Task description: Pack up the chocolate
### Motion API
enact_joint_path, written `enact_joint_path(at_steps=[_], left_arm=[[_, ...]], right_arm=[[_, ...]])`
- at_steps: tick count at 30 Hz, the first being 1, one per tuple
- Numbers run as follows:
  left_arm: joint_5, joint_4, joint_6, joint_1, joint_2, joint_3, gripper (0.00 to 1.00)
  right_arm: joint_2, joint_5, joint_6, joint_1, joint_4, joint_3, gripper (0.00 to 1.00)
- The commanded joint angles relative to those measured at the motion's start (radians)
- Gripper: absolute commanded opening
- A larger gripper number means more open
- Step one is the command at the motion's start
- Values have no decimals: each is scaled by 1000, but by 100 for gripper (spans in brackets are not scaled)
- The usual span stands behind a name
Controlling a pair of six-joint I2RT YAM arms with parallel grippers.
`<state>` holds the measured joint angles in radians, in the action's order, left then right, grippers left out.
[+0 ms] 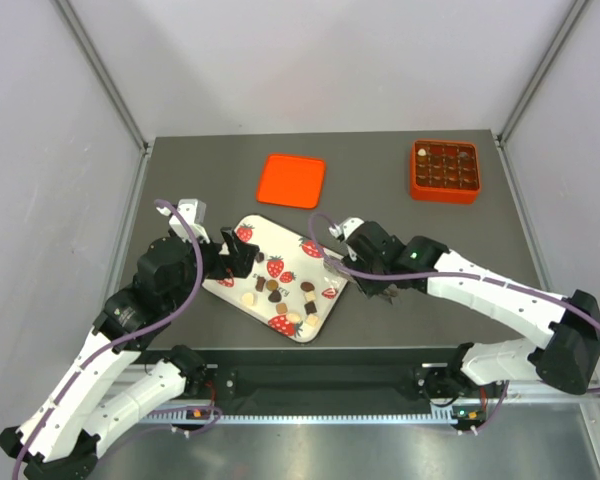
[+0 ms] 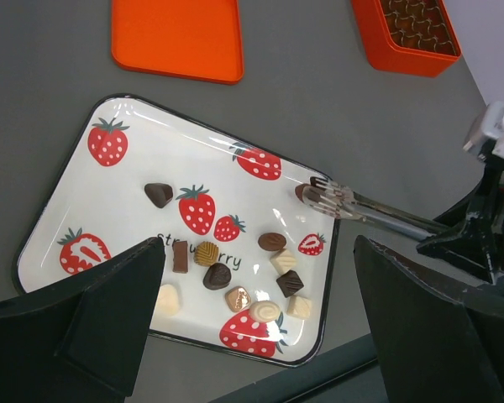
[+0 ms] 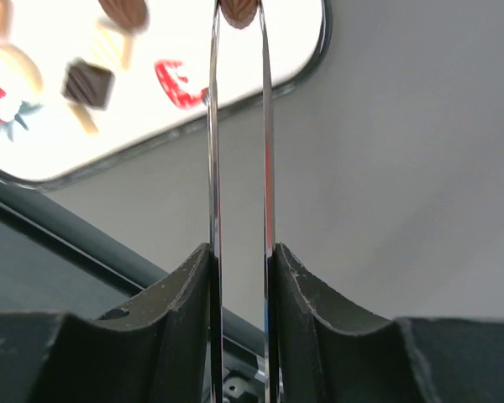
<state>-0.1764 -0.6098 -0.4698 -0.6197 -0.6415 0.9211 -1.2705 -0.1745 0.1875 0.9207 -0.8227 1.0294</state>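
Several small pieces of chocolate (image 2: 217, 275), dark, light brown and cream, lie on a white strawberry-print tray (image 2: 134, 151). My right gripper (image 3: 239, 252) is shut on metal tongs (image 3: 214, 168). The tong tips pinch one brown chocolate piece (image 3: 238, 10) near the tray's right edge; the same pinched piece (image 2: 301, 192) shows in the left wrist view. My left gripper (image 2: 259, 252) hangs open above the tray's left side and holds nothing. From above, the left gripper (image 1: 235, 258) is at the tray's (image 1: 280, 240) left and the right gripper (image 1: 375, 270) just off its right edge.
An orange box (image 1: 446, 170) with a grid of compartments, some with pieces in them, stands at the back right. Its flat orange lid (image 1: 292, 180) lies behind the tray. The table's front edge runs just below the tray.
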Motion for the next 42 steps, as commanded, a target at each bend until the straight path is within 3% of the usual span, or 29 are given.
enact_joint_path(at_steps=[1,7,14,22,30,42], left_arm=[[-6,13,0,2,2,16,99],[-2,18,2,2,-4,10,99],[2,25,5,2,-12,13,99],[-11,28,19,3,-27,5,99],[-23,22,22,3,-33,4,99],[-17,39,8,2,-49,-11,99]], right_arm=[[8,-13,10,6,10,106,30],[-33,-8,-29,-94,10,221,29],[-122,-72,-103,-458,56,376,28],[-387,-123,-134,-721,138,584,29],[-581,-80,-131,-796,131,757,30],[-655,-30,-137,-818,134,796,31]])
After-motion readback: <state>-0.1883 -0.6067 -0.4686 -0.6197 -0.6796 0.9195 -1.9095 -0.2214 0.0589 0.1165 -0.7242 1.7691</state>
